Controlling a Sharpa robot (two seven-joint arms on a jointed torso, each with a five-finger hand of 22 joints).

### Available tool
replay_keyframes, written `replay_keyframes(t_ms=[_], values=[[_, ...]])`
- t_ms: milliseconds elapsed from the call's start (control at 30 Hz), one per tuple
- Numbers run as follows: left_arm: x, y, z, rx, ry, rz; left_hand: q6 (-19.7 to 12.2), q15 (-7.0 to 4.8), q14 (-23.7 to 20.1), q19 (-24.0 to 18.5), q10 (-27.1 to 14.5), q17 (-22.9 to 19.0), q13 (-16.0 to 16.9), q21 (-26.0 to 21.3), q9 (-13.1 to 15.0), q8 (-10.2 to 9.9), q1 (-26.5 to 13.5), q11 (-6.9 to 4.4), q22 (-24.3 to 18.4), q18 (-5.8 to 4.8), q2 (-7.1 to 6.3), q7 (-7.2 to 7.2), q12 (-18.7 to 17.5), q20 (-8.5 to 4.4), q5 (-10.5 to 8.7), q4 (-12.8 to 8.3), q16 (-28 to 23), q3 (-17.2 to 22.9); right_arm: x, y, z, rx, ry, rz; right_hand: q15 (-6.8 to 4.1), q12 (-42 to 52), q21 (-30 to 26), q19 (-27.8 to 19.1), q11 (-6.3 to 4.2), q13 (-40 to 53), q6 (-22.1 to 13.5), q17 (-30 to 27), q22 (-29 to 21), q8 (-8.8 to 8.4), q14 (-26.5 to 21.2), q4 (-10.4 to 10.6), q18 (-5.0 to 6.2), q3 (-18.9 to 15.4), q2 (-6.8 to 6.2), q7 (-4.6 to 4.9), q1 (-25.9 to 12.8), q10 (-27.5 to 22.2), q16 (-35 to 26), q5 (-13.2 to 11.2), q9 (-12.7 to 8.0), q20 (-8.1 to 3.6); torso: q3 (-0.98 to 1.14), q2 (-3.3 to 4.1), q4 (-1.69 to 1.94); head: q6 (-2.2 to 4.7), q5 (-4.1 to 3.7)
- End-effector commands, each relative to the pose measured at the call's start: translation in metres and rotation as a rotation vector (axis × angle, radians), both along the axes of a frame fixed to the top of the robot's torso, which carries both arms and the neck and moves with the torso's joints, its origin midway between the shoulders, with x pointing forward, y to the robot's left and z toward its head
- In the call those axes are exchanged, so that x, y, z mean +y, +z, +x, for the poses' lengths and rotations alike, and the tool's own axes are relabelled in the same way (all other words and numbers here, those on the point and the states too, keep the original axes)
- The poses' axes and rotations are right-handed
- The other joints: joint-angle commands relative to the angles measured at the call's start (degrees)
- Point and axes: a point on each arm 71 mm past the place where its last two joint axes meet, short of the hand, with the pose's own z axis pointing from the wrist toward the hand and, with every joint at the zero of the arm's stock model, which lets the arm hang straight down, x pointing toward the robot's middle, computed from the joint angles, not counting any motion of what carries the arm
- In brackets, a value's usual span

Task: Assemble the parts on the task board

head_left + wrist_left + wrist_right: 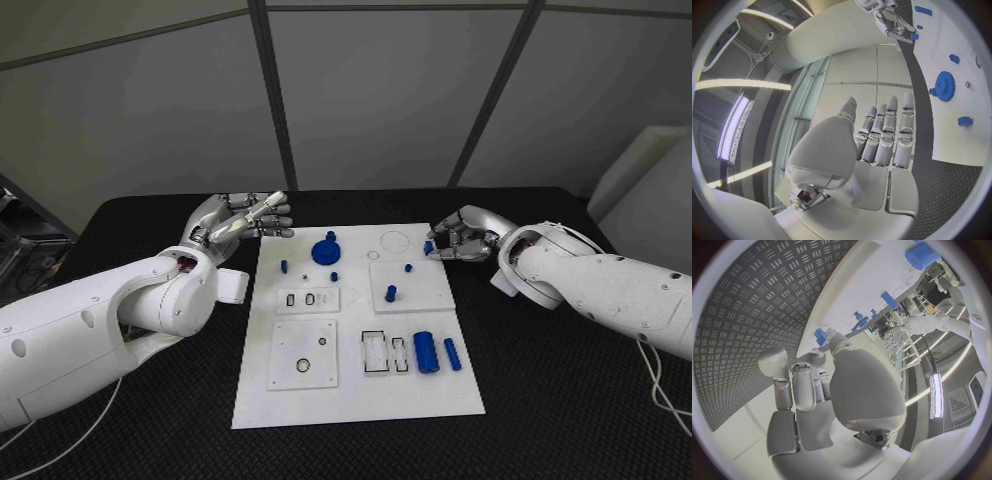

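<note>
on the black table [173, 420], seen from the head view, the task board [361, 390] lies in the middle, its long sides running away from the robot. the left hand [238, 220] hangs over the table just off the board's far left corner, fingers straight and close together, holding nothing. the blue gear [326, 248] stands on the board near its far edge, just beside that hand's fingertips but apart from them. the right hand [462, 235] sits at the board's far right corner, fingers curled inward onto a small blue part [428, 246] at the board's right edge. two blue cylinders [427, 352] lie side by side toward the board's near right, well apart from both hands, and a few small blue pegs [391, 293] stand in the middle.

from the left wrist view, the left hand [879, 145] shows its fingers straight and side by side, nothing between them, with the gear [944, 86] on the board beyond the fingertips.

from the right wrist view, the right hand [811, 385] has its fingers bent, and the thumb tip touches the small blue part [821, 335] at the board's edge; whether the part is truly pinched or only touched, i cannot tell.
</note>
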Motion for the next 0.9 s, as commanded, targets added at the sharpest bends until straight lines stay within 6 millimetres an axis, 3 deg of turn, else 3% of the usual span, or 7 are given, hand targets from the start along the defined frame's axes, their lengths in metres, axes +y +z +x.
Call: replay_keyframes(t_ms=[33,267,900], values=[[-0.0017,0.0017,0.0000,-0.013,-0.014,-0.006,0.0,0.07,-0.2,-0.1,-0.1,0.1,0.0,-0.2,0.0,-0.2,0.4,0.01,-0.1,2.89,0.10,0.17,-0.2,0.33,-0.07,-0.2,-0.3,0.1,0.0003,0.0003,0.0012,-0.005,-0.005,-0.008,-0.03,0.4,0.3,0.6,0.01,0.2,0.6,1.5,0.3,0.40,2.6,0.1,0.05,0.0,0.81,0.01,0.2,0.5,0.3,0.3,0.2,0.00,0.00,0.00,0.04,0.05,-0.03],[-0.0018,0.0014,0.0004,-0.012,-0.014,-0.005,0.0,0.07,-0.2,-0.1,-0.1,0.1,0.0,-0.2,0.0,-0.2,0.4,0.01,-0.1,2.89,0.10,0.17,-0.2,0.33,-0.07,-0.2,-0.3,0.1,0.0019,-0.0005,0.0030,-0.007,-0.005,-0.008,-0.19,1.8,1.2,1.6,-0.14,1.4,3.0,2.6,1.8,1.49,3.1,-0.3,-0.24,0.6,2.03,-0.06,1.3,1.6,1.1,0.5,0.7,-0.15,0.00,0.01,-0.04,0.07,-0.06],[-0.0018,0.0013,0.0004,-0.011,-0.014,-0.005,0.0,0.07,-0.2,-0.1,-0.1,0.1,0.0,-0.3,0.0,-0.2,0.4,0.01,-0.1,2.89,0.13,0.19,-0.2,0.33,-0.07,-0.3,-0.3,0.1,0.0050,-0.0013,0.0045,-0.010,0.001,-0.014,-0.19,2.3,1.7,2.1,-0.14,1.9,3.2,3.3,2.7,1.48,3.3,-0.6,-0.41,0.8,1.96,-0.06,1.7,2.0,1.6,0.5,0.7,-0.17,0.01,-0.01,0.01,-0.14,0.09]])
